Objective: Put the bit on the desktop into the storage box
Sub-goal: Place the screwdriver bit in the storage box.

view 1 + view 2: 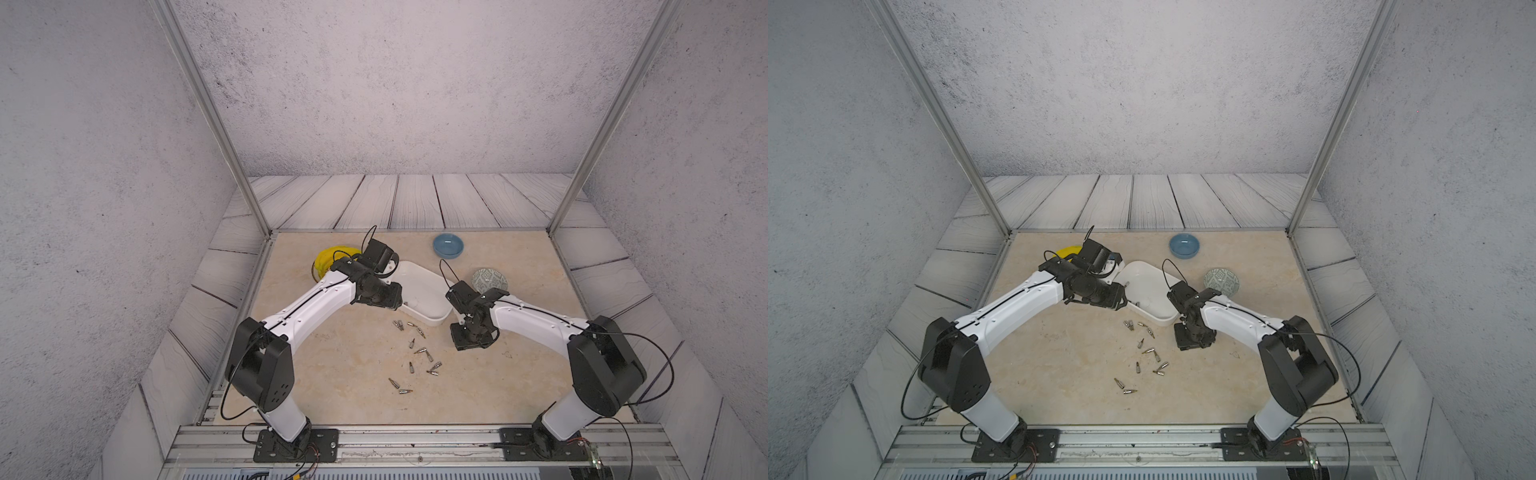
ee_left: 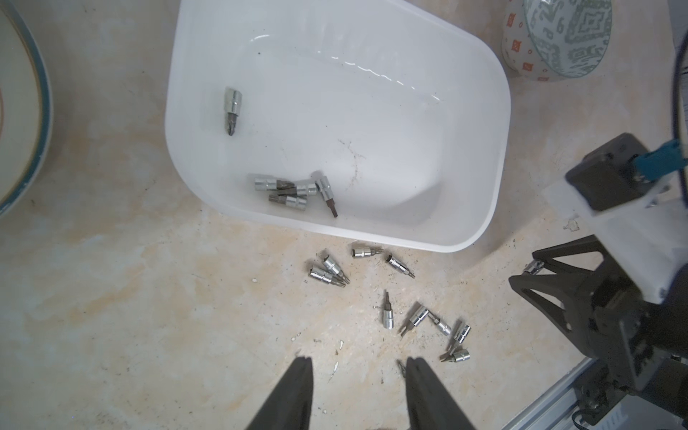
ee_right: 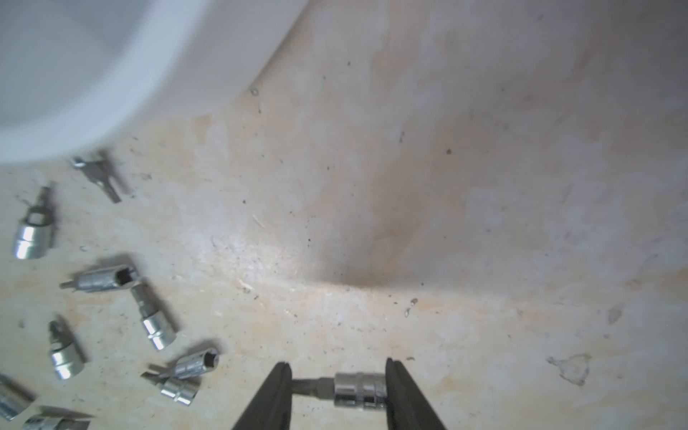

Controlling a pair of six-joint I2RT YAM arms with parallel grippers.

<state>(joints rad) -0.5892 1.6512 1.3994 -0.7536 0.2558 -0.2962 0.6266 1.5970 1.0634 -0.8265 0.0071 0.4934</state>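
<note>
My right hand (image 3: 338, 365) is closed on a bit (image 3: 359, 390), and the hold is end to end: the socket end presses one finger, the tip presses the other. I judge that a fragile hold, since the bit could pivot out if I jerk. It hangs low over the counter (image 2: 149, 298), beside the near corner of the storage box (image 2: 372, 130) and not yet above it.

To do the step well, I would lift straight up and only high enough to clear the rim. Then I would travel slowly over the wall and release low over the bare floor of the box, so the bit cannot bounce out.

My left hand (image 2: 357, 363) is open and empty. It hovers near the box on the side away from the right arm, so I would keep the two arms' paths apart.

The box already holds bits. One lies alone near one end, and what looks like four lie tangled against the near wall. A good number of loose bits (image 2: 388, 316) lie scattered on the counter just outside that wall.

The blue bowl (image 1: 448, 245) looks empty. I cannot tell what the patterned bowl (image 1: 489, 280) holds.
</note>
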